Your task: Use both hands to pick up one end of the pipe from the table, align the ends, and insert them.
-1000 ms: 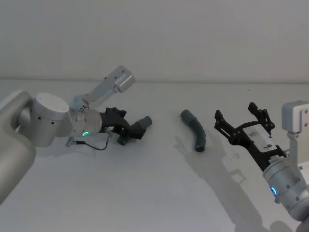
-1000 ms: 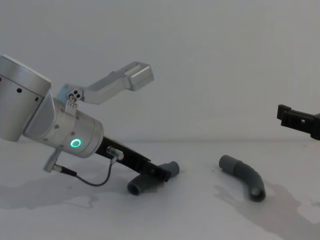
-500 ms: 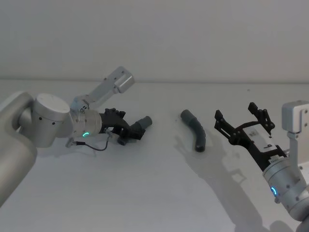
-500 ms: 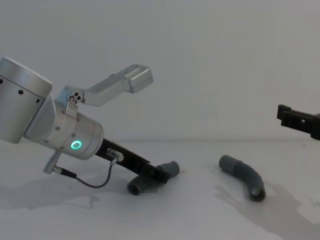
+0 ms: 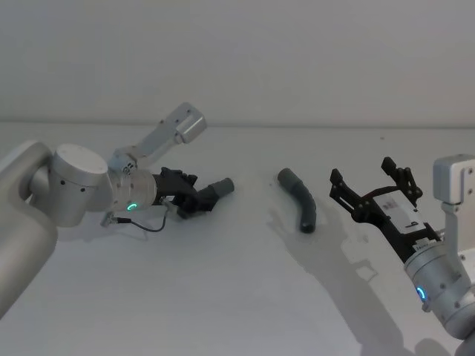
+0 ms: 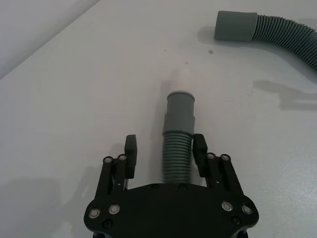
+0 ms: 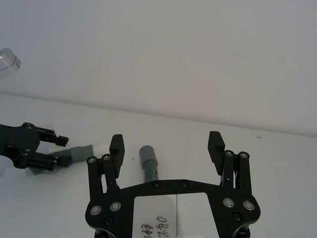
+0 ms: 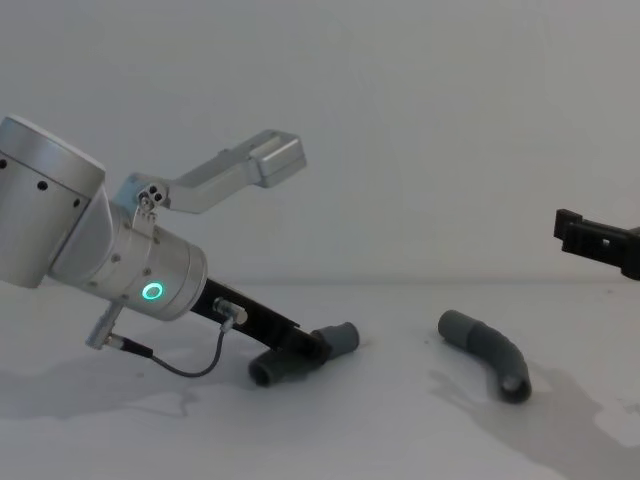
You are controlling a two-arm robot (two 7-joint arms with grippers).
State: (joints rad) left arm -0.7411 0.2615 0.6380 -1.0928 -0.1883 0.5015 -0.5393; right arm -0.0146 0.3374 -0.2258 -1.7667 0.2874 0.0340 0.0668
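The right gripper (image 5: 361,169), one of two, hovers nearest, its fingers spread wide. Farther out, the left gripper (image 6: 165,141) straddles the ribbed part of one hose piece (image 5: 220,187), its fingers (image 6: 199,148) apparently not quite clamped. The other hose piece (image 5: 300,199) lies alone between both grippers on the white worktop (image 5: 237,282). A plain pale wall (image 5: 297,59) stands behind.

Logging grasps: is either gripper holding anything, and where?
Nothing held. Left gripper straddles the ribbed section of the left pipe piece, jaws open; right gripper open, empty.
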